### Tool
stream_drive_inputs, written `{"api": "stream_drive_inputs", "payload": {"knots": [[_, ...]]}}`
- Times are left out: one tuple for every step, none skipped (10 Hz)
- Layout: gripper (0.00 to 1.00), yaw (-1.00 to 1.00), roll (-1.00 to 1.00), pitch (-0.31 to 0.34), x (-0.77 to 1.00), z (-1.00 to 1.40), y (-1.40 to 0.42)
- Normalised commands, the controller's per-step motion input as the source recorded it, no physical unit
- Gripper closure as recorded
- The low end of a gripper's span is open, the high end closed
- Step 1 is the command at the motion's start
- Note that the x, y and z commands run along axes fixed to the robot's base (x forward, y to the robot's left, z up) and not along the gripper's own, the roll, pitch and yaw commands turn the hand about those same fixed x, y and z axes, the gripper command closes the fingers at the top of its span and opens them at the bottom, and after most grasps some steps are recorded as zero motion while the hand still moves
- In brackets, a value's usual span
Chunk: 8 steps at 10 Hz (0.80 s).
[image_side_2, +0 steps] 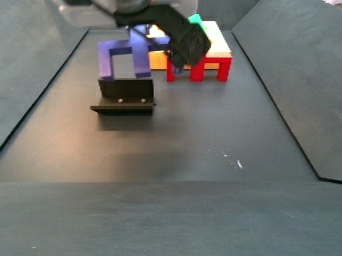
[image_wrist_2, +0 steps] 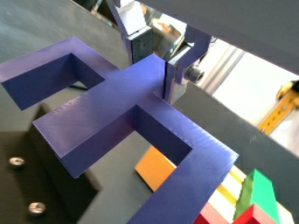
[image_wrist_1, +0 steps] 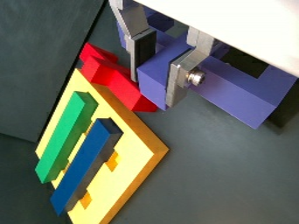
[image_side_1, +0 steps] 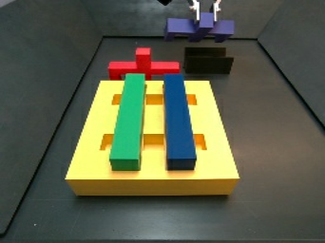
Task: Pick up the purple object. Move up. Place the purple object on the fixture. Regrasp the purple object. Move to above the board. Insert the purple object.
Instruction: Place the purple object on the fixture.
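A dark, matte surface (image_side_1: 273, 142) fills the enclosure, walled by grey panels on each side. Toward the near edge in a side view sits the board (image_side_1: 152, 174), carrying a green bar (image_side_1: 129, 119) and a blue bar (image_side_1: 178, 116) laid side by side in its slots. Just past the board's far edge lies a red cross-shaped block (image_side_1: 143, 65). Right of that stands the fixture (image_side_1: 210, 64), and directly above it the tool (image_side_1: 207, 16) is clamped on the raised centre post of the purple object (image_side_1: 200, 28), its silver fingers (image_wrist_1: 179, 74) pressed against both faces.
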Motion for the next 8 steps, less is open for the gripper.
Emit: {"api": "stream_drive_inputs", "payload": {"knots": [[1.0,0.04,-0.19,0.0,0.79,-0.11,0.05],[1.0,0.0,-0.14,0.0,0.8,-0.21,0.06],[1.0,0.0,-0.07,0.0,0.81,-0.21,0.0],[1.0,-0.13,-0.16,0.0,0.59,-0.19,0.0],[1.0,-0.25,-0.2,0.0,0.45,-0.11,0.03],[1.0,-0.32,-0.12,0.0,0.51,-0.06,0.0],[1.0,-0.23,-0.29,0.0,0.4,-0.09,0.06],[1.0,-0.17,-0.42,-0.211,0.2,-0.29,0.19]]}}
